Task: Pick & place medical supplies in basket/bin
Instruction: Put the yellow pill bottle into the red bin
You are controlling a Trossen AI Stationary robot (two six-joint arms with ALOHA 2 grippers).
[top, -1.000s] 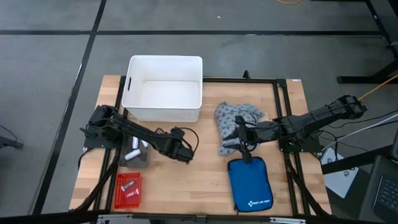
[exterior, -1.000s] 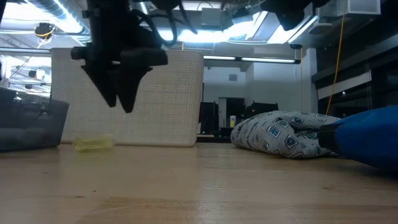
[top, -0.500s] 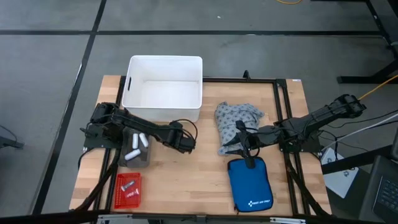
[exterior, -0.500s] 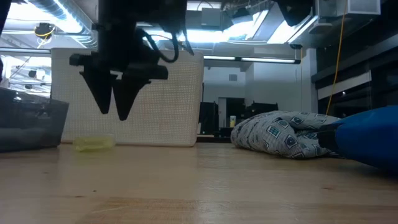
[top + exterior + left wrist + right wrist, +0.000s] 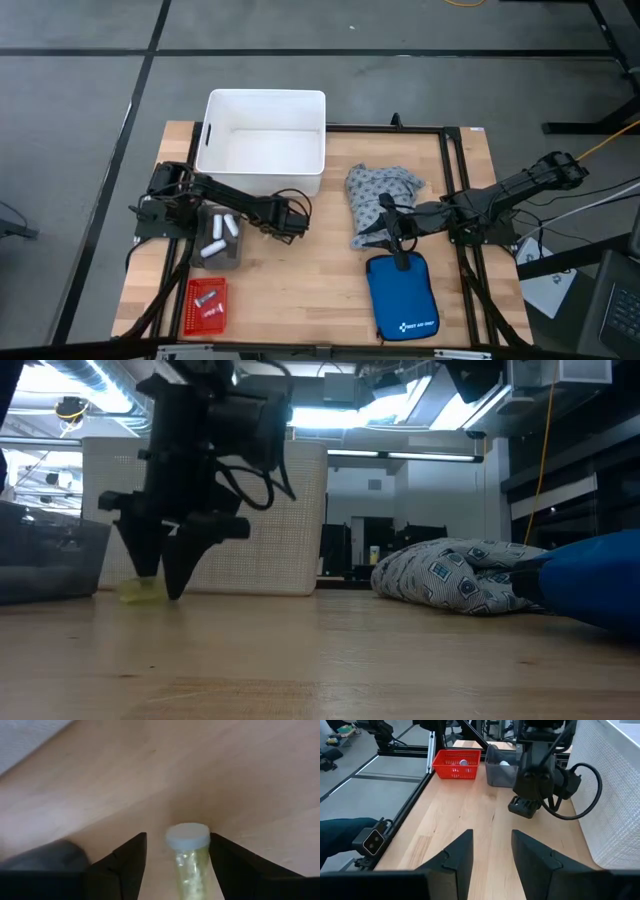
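Note:
A small yellowish vial [image 5: 189, 865] with a white cap [image 5: 187, 836] lies on its side on the wood table. My left gripper [image 5: 177, 840] points down over it and is open, one finger on each side of the vial and its tips [image 5: 160, 565] close to the table. The red basket [image 5: 207, 305] sits at the near left with a few small supplies in it. Near the right, the dotted grey-blue garment [image 5: 380, 195] lies crumpled on the table. My right gripper [image 5: 492, 840] hovers open by the garment's near edge [image 5: 385, 228], with nothing between its fingers.
A grey bin [image 5: 220, 240] holding white rolls [image 5: 222, 232] stands just left of my left gripper. The large white tub [image 5: 263, 142] stands at the far edge, close behind it. A blue zip pouch [image 5: 402, 297] lies at the near right. Bare wood lies between the arms.
My left gripper has moved toward the table's far edge and come down. Its tips now stand around the vial close to the table, where before they hung well above and nearer. The vial has not moved. My right arm has shifted slightly toward the near edge.

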